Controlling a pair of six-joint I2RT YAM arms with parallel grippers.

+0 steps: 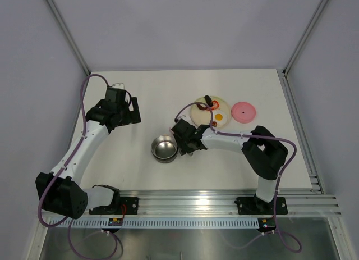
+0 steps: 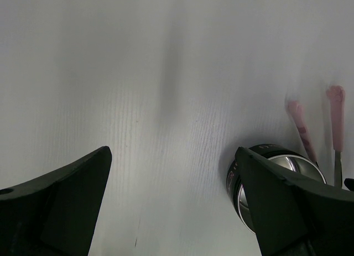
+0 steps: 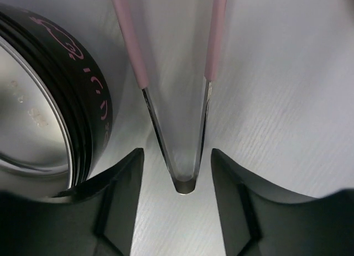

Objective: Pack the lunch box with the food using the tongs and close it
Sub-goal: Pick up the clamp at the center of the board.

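My right pincer (image 3: 177,153) stands half open around the joined end of the pink tongs (image 3: 135,62), which lie flat on the table (image 3: 287,101). A thin gap shows on each side, so it grips nothing. The steel bowl (image 3: 33,118) is just beside the tongs. My left pincer (image 2: 171,156) is wide open and empty, well apart. The fried egg (image 1: 220,117) lies on the plate (image 1: 196,105), and the pink lid (image 1: 244,110) is near it.

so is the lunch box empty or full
Empty: the lunch box shows a bare steel bottom; the food sits on the plate, lid off.
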